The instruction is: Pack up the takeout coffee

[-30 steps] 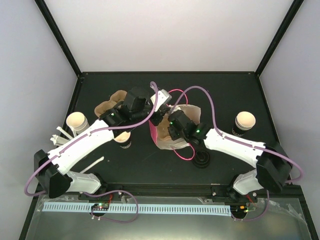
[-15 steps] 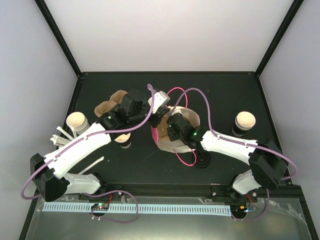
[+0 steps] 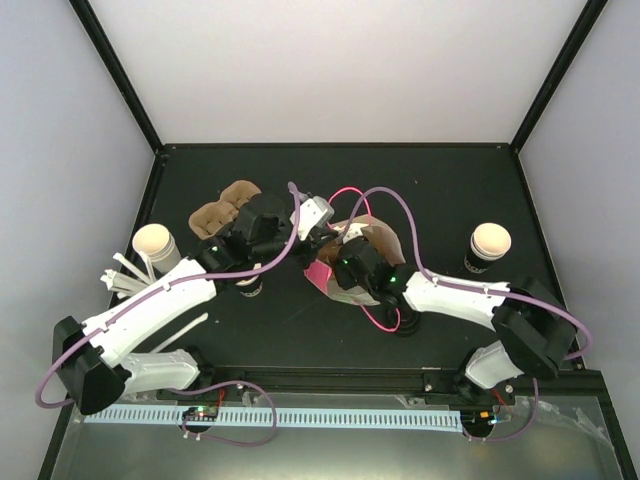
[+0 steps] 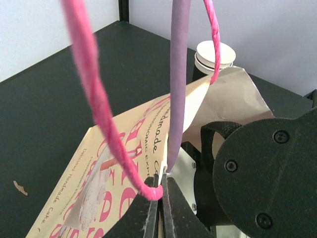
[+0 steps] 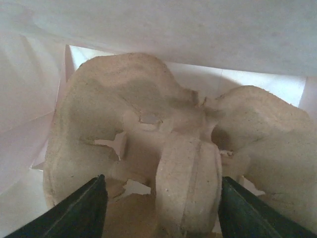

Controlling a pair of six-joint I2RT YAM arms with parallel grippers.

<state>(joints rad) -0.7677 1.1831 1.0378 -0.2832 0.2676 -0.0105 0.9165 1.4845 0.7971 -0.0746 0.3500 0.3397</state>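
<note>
Top external shows the bag point(image 3: 384, 240) tipped further away from the left gripper point(image 4: 159, 194) than half a second ago, its pink-printed side now facing up. That gripper is pinched tight on the pink handle point(image 4: 94, 94). Inside the bag, the right gripper point(image 5: 162, 183) is spread wide astride the tray point(image 5: 148, 124), perhaps not touching it. One cup point(image 3: 490, 241) stands upright, axis vertical, well right of the right jaws; another cup point(image 3: 153, 241) stands likewise well left of the left jaws.
</note>
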